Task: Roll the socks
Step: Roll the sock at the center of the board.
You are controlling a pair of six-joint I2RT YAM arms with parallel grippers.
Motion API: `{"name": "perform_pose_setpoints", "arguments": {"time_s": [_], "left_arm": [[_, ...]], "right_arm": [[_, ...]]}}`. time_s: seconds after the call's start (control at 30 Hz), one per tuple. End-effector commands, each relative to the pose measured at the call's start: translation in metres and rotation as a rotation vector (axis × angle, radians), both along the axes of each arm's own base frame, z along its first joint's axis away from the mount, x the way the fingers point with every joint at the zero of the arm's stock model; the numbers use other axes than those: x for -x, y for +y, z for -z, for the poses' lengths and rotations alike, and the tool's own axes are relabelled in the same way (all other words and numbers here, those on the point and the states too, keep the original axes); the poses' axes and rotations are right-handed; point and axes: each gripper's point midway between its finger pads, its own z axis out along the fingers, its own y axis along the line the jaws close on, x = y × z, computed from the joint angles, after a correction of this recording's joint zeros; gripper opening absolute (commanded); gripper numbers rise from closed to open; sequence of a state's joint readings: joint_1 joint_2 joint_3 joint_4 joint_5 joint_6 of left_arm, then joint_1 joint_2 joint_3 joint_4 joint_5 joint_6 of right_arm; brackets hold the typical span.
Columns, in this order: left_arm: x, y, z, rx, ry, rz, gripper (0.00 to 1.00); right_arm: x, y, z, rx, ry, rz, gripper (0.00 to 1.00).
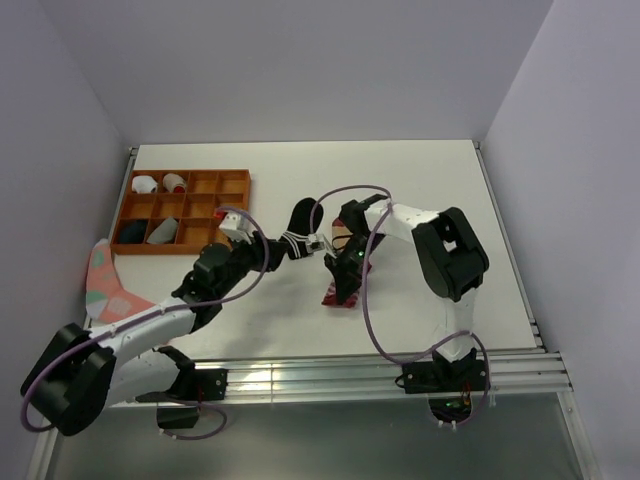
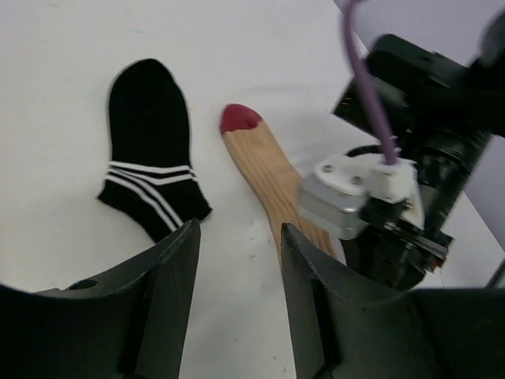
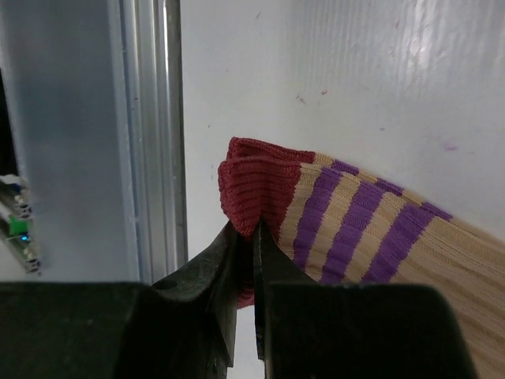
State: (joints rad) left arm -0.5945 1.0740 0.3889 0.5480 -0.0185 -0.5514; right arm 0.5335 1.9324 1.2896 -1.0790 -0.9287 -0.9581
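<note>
The black sock [image 1: 300,215] with a white-striped cuff lies flat mid-table, also in the left wrist view [image 2: 150,134]. Just right of it lies the tan sock [image 1: 336,298], its maroon toe [image 2: 239,118] pointing away. My right gripper [image 1: 341,286] is shut on this sock's maroon cuff end [image 3: 252,189], beside the purple stripes [image 3: 355,229], and the cuff is bunched up at the fingertips [image 3: 256,230]. My left gripper [image 1: 278,255] is open above the table at the left side of the black sock's cuff, with nothing between its fingers.
An orange compartment tray [image 1: 128,200] at the back left holds small rolled bundles [image 1: 145,184]. A pink sock with teal spots [image 1: 105,285] lies at the left wall. An aluminium rail [image 1: 380,365] runs along the near edge, close to the right gripper [image 3: 150,134].
</note>
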Motion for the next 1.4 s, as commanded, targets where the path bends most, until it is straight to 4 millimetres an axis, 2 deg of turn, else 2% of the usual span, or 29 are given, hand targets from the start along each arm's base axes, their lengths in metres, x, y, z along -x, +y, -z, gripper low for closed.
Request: {"name": "perform_pose_setpoints", "arguments": {"time_s": [0.0,0.07,0.1,0.17,0.2,0.23,0.3,0.43,0.63,0.73,0.97,1.37], "left_arm": [[0.011,-0.038,-0.021,0.011,-0.167,0.175,0.51],[0.017,-0.054,-0.016,0.01,-0.164,0.265,0.51],[0.02,-0.063,-0.005,-0.002,-0.145,0.306,0.5],[0.023,-0.075,-0.006,0.009,-0.161,0.351,0.5],[0.028,-0.084,0.004,-0.001,-0.14,0.389,0.49],[0.03,-0.089,0.005,-0.002,-0.142,0.403,0.49],[0.038,-0.102,0.014,-0.007,-0.127,0.456,0.49],[0.05,-0.117,0.021,0.013,-0.119,0.532,0.51],[0.062,-0.142,0.033,0.009,-0.096,0.633,0.57],[0.068,-0.149,0.039,0.007,-0.083,0.67,0.6],[0.074,-0.159,0.058,-0.008,-0.046,0.71,0.58],[0.09,-0.162,0.07,0.018,-0.008,0.788,0.58]], "right_arm": [[0.017,-0.005,-0.006,-0.031,0.115,-0.024,0.0],[0.016,-0.006,-0.002,-0.023,0.13,-0.009,0.0],[0.016,-0.006,-0.001,-0.014,0.146,0.006,0.0],[0.016,-0.006,-0.001,-0.016,0.183,0.026,0.0],[0.012,-0.005,-0.003,-0.026,0.188,0.035,0.0],[0.014,-0.007,-0.005,-0.022,0.217,0.042,0.0],[0.007,-0.009,-0.003,-0.031,0.243,0.073,0.0],[0.005,-0.016,0.002,-0.011,0.284,0.086,0.0],[0.004,-0.016,0.003,-0.005,0.294,0.1,0.0],[0.003,-0.017,0.004,-0.003,0.306,0.099,0.0],[0.001,-0.019,0.001,-0.014,0.322,0.1,0.0],[-0.005,-0.024,0.001,-0.019,0.344,0.114,0.0]]}}
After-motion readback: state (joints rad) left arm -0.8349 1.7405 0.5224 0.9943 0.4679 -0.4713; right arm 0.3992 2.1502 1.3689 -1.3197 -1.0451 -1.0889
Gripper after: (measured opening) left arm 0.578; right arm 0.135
